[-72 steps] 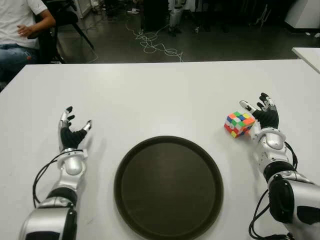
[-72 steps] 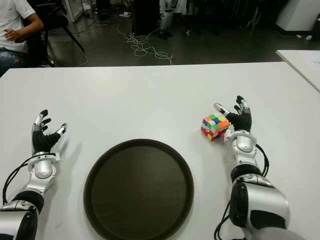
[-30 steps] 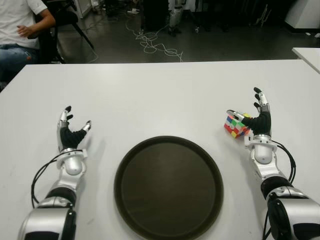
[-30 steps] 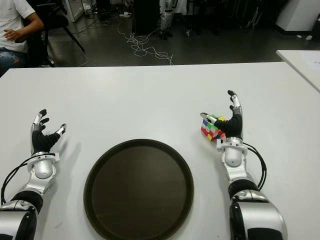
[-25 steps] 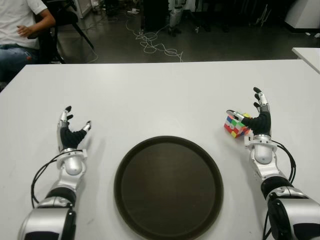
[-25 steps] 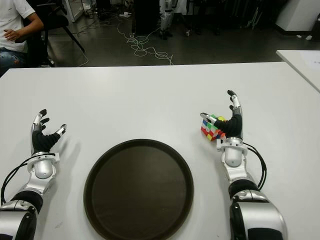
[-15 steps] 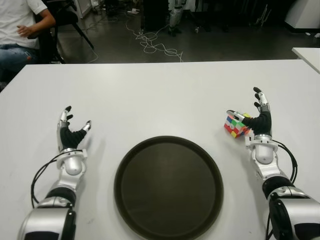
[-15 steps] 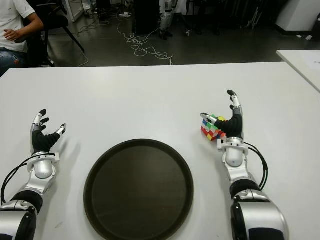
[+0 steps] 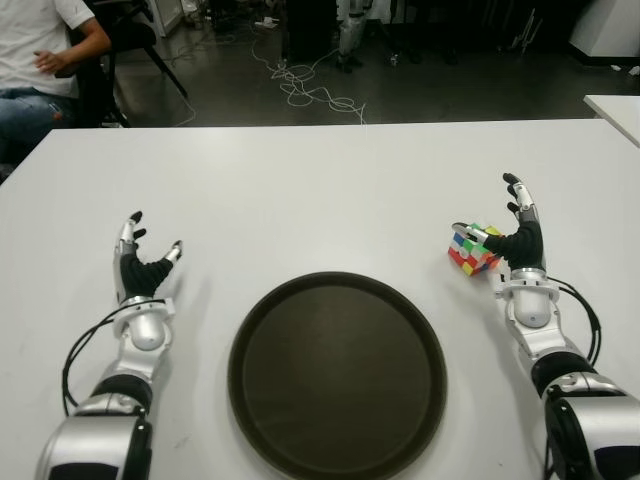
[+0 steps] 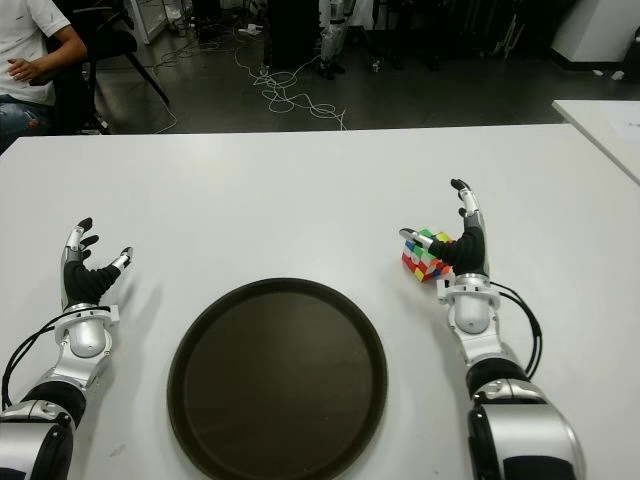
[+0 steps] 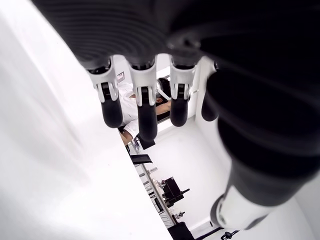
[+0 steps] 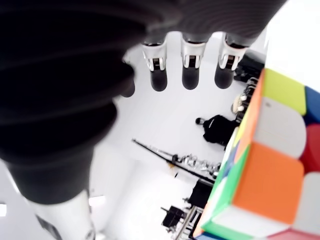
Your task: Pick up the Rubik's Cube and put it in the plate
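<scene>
White table (image 9: 330, 190); seated person (image 9: 40, 60) far left; cables (image 9: 310, 90) on dark floor (image 9: 450, 90) behind.

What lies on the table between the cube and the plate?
Nothing: in the left eye view, only bare white table separates the cube from the plate.

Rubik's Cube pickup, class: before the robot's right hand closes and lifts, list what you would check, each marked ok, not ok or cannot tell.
1. Rubik's Cube on the table, outside the plate: ok.
2. Right hand beside the cube, on its right: ok.
3. Fingers closed on the cube: not ok; in the right wrist view the fingers are straight.
4. Thumb touching the cube: cannot tell.
5. Plate holds nothing: ok.
6. Left hand open, left of the plate, away from the path: ok.
</scene>
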